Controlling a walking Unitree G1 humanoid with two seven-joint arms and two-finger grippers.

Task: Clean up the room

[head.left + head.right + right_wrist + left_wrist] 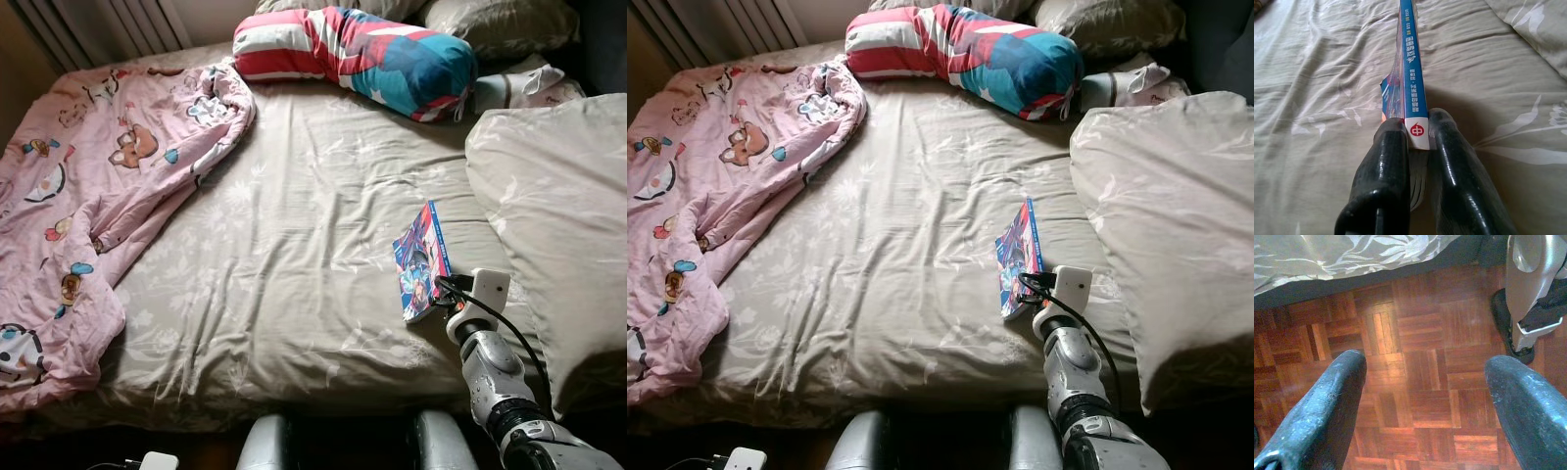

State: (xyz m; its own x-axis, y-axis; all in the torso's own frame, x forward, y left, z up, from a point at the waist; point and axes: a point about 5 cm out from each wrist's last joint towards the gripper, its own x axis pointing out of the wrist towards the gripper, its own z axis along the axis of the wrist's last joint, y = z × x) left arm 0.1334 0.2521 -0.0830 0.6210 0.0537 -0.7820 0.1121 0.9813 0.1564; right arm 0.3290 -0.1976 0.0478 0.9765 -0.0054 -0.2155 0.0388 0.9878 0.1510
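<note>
A thin book (422, 260) with a blue spine and a bright comic-style cover is held on edge over the beige bed sheet (294, 245), near the bed's right front part. My right gripper (1417, 129) is shut on the near end of the book (1410, 73), one black finger on each side of the spine. The right arm (490, 367) reaches up from the bed's front edge. My left gripper (1425, 377) hangs low over the wooden parquet floor (1420, 333) beside the bed, fingers wide apart with nothing between them.
A pink cartoon-print blanket (88, 196) covers the bed's left side. A red, white and blue bolster (362, 54) lies at the head, with beige pillows (558, 215) on the right. The white thing in front is the camera on my left wrist.
</note>
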